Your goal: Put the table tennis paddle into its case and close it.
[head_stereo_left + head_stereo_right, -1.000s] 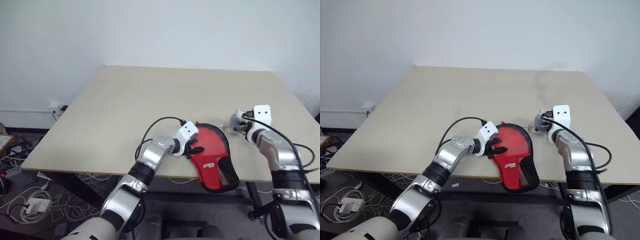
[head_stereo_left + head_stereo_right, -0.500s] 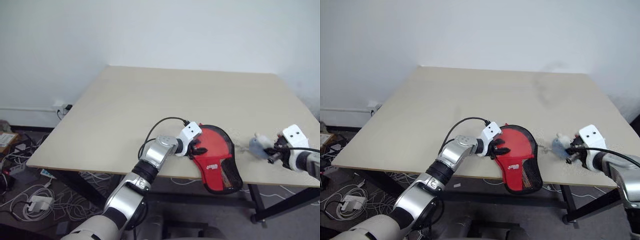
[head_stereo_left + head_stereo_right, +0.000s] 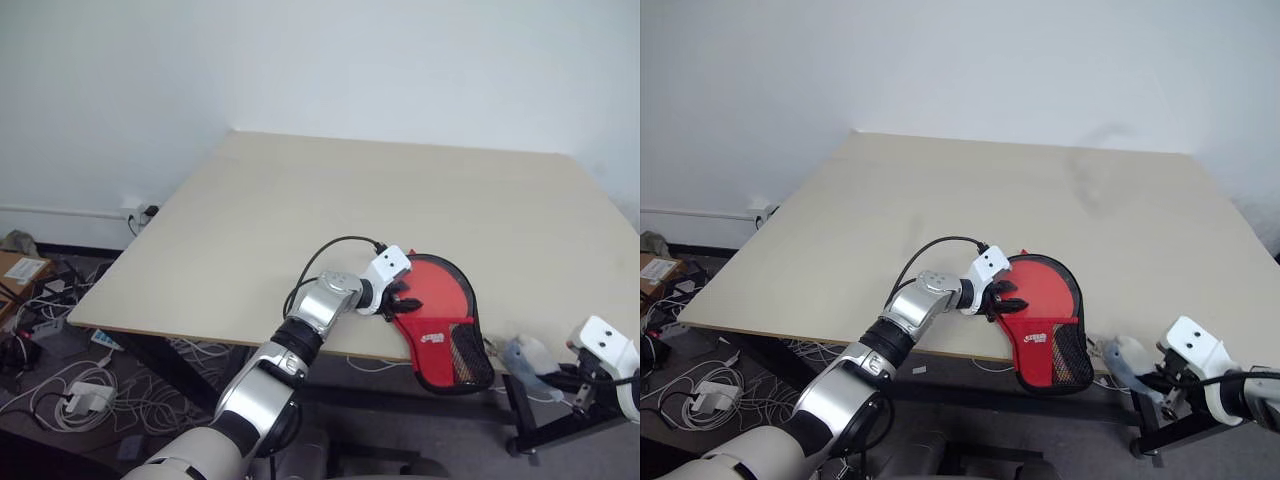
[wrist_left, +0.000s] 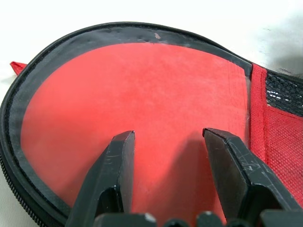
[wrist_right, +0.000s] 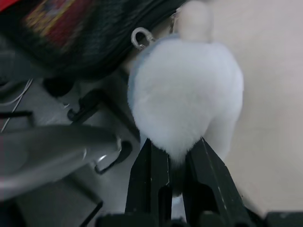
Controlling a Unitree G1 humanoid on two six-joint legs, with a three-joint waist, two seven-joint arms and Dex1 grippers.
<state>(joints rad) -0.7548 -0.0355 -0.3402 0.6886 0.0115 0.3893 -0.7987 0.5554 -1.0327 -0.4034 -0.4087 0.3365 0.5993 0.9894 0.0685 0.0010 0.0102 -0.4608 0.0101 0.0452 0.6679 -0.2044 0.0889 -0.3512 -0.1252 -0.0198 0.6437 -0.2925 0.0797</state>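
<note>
The pale wooden table [image 3: 330, 200] carried the red paddle-shaped soft case [image 3: 440, 320] with black zipper rim, lying closed at the near edge, mesh end overhanging. The left gripper [image 4: 168, 142] pressed on its red face, fingers parted, grasping nothing. The right gripper [image 5: 176, 158], beyond the table edge, was clenched on a fluffy white and light-blue plush charm.

Beige table [image 3: 300, 210] bears the red case [image 3: 440, 320].
</note>
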